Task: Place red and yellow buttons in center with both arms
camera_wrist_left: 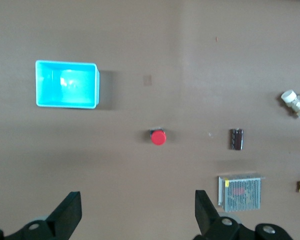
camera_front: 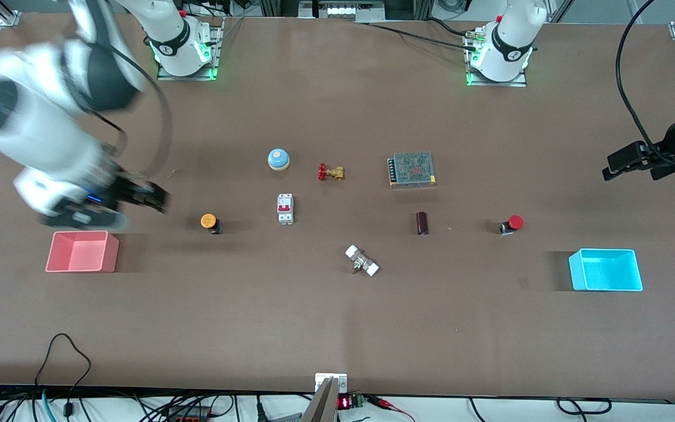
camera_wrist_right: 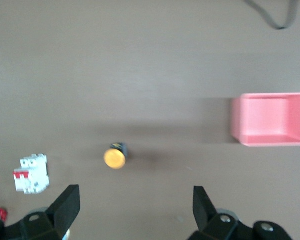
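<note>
The orange-yellow button [camera_front: 209, 221] stands on the brown tabletop [camera_front: 290, 316] toward the right arm's end, between the pink tray and a white breaker. It also shows in the right wrist view [camera_wrist_right: 115, 157]. The red button [camera_front: 513, 223] stands toward the left arm's end and shows in the left wrist view [camera_wrist_left: 158, 137]. My right gripper [camera_front: 159, 199] is open and empty, in the air over bare table beside the yellow button; its own view [camera_wrist_right: 135, 207] shows the jaws wide apart. My left gripper [camera_front: 610, 167] is open and empty over bare table toward the left arm's end; its own view [camera_wrist_left: 138, 212] shows the same.
A pink tray [camera_front: 79, 234] lies at the right arm's end, a cyan tray [camera_front: 606, 251] at the left arm's end. Mid-table are a blue bell [camera_front: 278, 159], a red-handled valve [camera_front: 330, 172], a mesh power supply [camera_front: 412, 169], a white breaker [camera_front: 285, 208], a dark cylinder [camera_front: 422, 223] and a white fitting [camera_front: 362, 261].
</note>
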You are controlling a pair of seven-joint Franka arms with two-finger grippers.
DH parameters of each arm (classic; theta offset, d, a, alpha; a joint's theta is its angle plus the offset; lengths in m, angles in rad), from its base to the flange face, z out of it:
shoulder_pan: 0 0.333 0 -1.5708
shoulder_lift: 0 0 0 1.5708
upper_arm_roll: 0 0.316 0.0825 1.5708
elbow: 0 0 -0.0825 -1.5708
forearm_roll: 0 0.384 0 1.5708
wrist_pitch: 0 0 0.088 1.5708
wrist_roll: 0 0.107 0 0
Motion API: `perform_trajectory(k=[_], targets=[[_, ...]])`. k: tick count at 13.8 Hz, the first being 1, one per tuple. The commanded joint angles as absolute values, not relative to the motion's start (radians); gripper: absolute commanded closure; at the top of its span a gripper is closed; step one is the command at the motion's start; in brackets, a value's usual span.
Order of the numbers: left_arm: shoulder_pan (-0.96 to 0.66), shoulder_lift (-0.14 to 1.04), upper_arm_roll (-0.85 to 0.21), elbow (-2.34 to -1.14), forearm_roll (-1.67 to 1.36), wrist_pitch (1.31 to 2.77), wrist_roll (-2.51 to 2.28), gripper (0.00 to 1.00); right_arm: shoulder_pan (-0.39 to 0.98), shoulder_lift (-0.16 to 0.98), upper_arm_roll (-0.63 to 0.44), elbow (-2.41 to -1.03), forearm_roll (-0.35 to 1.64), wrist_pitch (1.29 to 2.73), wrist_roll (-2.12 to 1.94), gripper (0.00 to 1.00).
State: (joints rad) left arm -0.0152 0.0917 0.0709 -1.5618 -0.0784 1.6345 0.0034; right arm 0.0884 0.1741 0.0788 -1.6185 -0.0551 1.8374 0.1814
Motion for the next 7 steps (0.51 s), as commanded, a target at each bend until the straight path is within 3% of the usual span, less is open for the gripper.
perform_trajectory(k=[1, 7], targets=[[-0.012, 0.078, 0.061, -1.551, -0.063, 1.588, -0.052, 0.0, 0.054, 0.141, 0.005, -1.551, -0.038, 1.734, 0.074, 0.0], [-0.011, 0.041, 0.063, -1.565, -0.035, 1.582, 0.066, 0.0, 0.055, 0.106, -0.035, -1.555, -0.026, 1.706, 0.057, 0.0]])
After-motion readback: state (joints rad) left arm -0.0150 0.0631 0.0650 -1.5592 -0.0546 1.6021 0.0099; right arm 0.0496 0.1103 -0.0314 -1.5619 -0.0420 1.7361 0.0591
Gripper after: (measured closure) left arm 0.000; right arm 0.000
